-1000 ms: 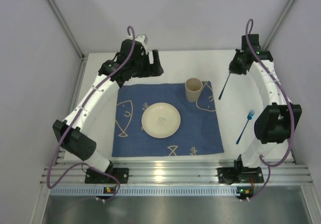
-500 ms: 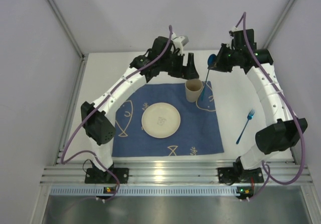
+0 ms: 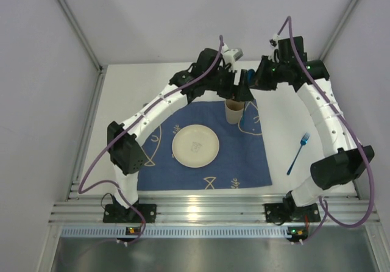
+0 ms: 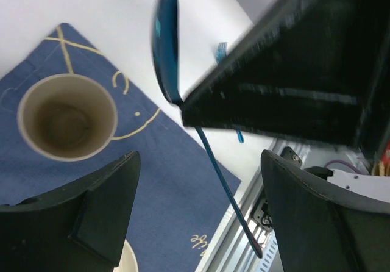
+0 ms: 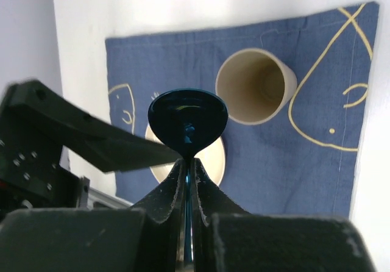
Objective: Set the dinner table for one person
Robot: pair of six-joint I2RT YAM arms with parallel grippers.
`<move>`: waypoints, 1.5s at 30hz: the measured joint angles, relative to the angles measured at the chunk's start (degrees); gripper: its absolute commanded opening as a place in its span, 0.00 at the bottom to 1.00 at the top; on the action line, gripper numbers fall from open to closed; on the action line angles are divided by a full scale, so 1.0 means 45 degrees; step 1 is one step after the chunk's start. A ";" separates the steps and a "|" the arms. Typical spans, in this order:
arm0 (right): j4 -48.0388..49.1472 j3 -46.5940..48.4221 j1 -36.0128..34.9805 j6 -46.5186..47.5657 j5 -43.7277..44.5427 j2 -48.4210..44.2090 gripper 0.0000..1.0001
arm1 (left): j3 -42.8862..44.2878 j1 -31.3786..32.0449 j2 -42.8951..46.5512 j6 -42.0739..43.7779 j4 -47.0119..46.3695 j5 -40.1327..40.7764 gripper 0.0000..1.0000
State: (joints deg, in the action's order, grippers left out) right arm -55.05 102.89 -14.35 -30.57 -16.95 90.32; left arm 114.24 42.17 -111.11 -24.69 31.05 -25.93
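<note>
Two hands hover over the cup (image 3: 234, 112): right hand (image 5: 186, 165) pinches the spoon (image 5: 187, 122) bowl-up, seemingly offering it to the spread left hand (image 4: 198, 162); the counter (image 3: 281, 122) lies below, under the cloth (image 3: 244, 162).

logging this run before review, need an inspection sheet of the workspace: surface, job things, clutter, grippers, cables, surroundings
surface: flat white rectangular tabletop, with a dark blue cloth with cream fish drawings lying flat on it
job's things: round cream plate mid-cloth; beige cup upright and empty near the cloth's far right corner; blue fork on bare table right of the cloth; dark blue spoon in the air near the cup
clutter: nothing seen
grippers: right gripper shut on the spoon's handle; left gripper open, close beside it, holding nothing
cables: purple cables loop along both arms, clear of the tableware
surroundings: grey walls; ribbed aluminium rail at the near edge
</note>
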 measured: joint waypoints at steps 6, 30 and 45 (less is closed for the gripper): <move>-0.0272 -0.1234 -0.1365 0.0869 0.0850 -0.0364 0.00 | -0.1166 -0.0767 0.1107 0.0515 0.0432 0.0923 0.85; 0.5435 -1.2308 -0.3225 -0.1481 0.3225 -0.2647 0.00 | -0.6567 -0.4925 0.6921 0.0073 0.2001 0.5984 0.85; 0.7383 -1.1147 -0.4085 -0.0583 0.4274 -0.0597 0.00 | -0.6567 -0.4707 0.6790 -0.0238 0.2127 0.6076 0.84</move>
State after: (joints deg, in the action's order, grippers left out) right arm -21.82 52.73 -32.73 -33.19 2.28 87.64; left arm 84.68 20.99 -80.55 -25.76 40.62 1.41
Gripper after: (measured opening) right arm 0.012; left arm 0.843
